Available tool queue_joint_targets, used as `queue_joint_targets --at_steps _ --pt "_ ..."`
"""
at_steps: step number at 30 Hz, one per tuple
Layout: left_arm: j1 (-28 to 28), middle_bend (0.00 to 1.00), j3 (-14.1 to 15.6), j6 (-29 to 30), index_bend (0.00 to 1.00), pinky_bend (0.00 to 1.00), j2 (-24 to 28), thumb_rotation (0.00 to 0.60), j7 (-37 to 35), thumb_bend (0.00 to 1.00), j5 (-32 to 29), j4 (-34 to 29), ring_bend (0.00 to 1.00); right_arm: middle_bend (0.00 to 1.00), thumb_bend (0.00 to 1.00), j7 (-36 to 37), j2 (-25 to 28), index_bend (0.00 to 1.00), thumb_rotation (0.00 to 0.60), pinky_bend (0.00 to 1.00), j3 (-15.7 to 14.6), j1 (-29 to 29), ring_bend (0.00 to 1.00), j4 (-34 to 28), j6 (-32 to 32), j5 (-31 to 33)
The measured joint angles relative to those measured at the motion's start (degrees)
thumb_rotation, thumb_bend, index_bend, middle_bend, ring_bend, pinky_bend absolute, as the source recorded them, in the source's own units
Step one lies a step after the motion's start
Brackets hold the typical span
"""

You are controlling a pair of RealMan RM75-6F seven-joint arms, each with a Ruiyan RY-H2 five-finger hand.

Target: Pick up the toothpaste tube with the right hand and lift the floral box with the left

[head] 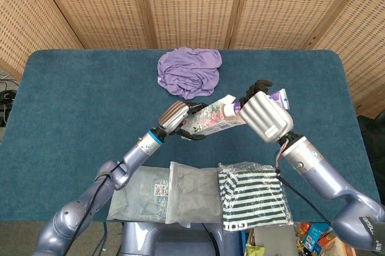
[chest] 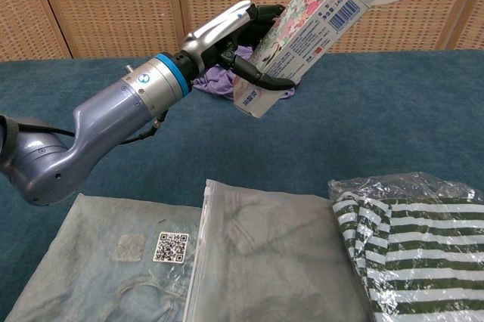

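Observation:
My left hand (head: 175, 116) (chest: 240, 31) grips the floral box (head: 210, 118) (chest: 314, 23) and holds it tilted above the table, its open flapped end up toward the right. My right hand (head: 264, 115) holds the toothpaste tube (head: 278, 95), white and purple. The tube's cap end (head: 230, 109) sits at the box's open end; whether it is inside I cannot tell. The chest view shows only a sliver of the tube at the top edge, not the right hand.
A crumpled purple cloth (head: 189, 72) lies at the back of the blue table (head: 72, 100). Along the front edge lie a grey bagged garment (chest: 121, 261), a clear zip bag (chest: 265, 254) and a bagged striped shirt (chest: 412, 246).

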Motion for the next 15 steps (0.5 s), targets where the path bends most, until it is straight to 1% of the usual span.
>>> queue_joint_targets --at_steps 4,6,7,8,9,10,11,12,13,14,15 --pt "-0.5 0.53 -0.2 -0.1 0.60 0.51 0.1 0.600 0.2 0.27 -0.3 -0.7 0.49 0.62 0.66 -1.0 -0.1 0.62 0.600 0.48 -0.4 0.3 0.51 -1.0 0.4 -0.9" --pt "-0.7 0.53 -0.2 -0.1 0.60 0.51 0.2 0.600 0.3 0.27 -0.3 -1.0 0.49 0.59 0.66 -1.6 -0.4 0.61 0.600 0.48 -0.6 0.5 0.51 -1.4 0.7 -1.7" --pt "-0.8 0.53 -0.3 -0.1 0.60 0.51 0.2 0.600 0.5 0.27 -0.4 -1.2 0.49 0.57 0.65 -2.1 -0.6 0.59 0.600 0.48 -0.6 0.6 0.51 -1.5 1.0 -2.1" --pt "-0.9 0.53 -0.3 -0.1 0.60 0.51 0.2 0.600 0.6 0.27 -0.4 -1.3 0.49 0.49 0.56 -2.4 -0.7 0.51 0.600 0.47 -0.7 0.6 0.49 -1.6 1.2 -2.3" --pt "-1.0 0.53 -0.3 -0.1 0.60 0.51 0.2 0.600 0.7 0.27 -0.4 -1.5 0.49 0.38 0.40 -2.7 -0.9 0.37 0.600 0.43 -0.7 0.7 0.44 -1.7 1.5 -2.3" --pt "-1.1 0.53 -0.4 0.0 0.60 0.51 0.2 0.600 0.7 0.27 -0.5 -1.5 0.49 0.28 0.27 -3.0 -1.0 0.26 0.600 0.39 -0.7 0.6 0.38 -1.9 1.8 -2.3" --pt "-1.1 0.53 -0.4 0.0 0.60 0.51 0.2 0.600 0.8 0.27 -0.5 -1.7 0.49 0.14 0.11 -3.4 -1.0 0.12 0.600 0.30 -0.8 0.6 0.26 -1.9 2.1 -2.3" --pt "-1.2 0.53 -0.4 0.0 0.60 0.51 0.2 0.600 0.9 0.27 -0.6 -1.8 0.49 0.07 0.05 -3.7 -1.0 0.05 0.600 0.23 -0.8 0.5 0.18 -2.0 2.4 -2.2" --pt "-1.2 0.53 -0.5 0.0 0.60 0.51 0.2 0.600 0.9 0.27 -0.6 -1.8 0.49 0.01 0.00 -4.3 -1.1 0.01 0.600 0.15 -0.8 0.5 0.09 -2.2 3.0 -2.2" --pt "-1.3 0.53 -0.5 0.0 0.60 0.51 0.1 0.600 0.9 0.27 -0.7 -1.9 0.49 0.00 0.00 -4.6 -1.2 0.00 0.600 0.09 -0.8 0.4 0.03 -2.4 3.4 -2.2" --pt "-1.3 0.53 -0.6 0.0 0.60 0.51 0.1 0.600 1.0 0.27 -0.7 -2.0 0.49 0.00 0.00 -4.9 -1.2 0.00 0.600 0.04 -0.7 0.3 0.01 -2.5 3.9 -2.2"
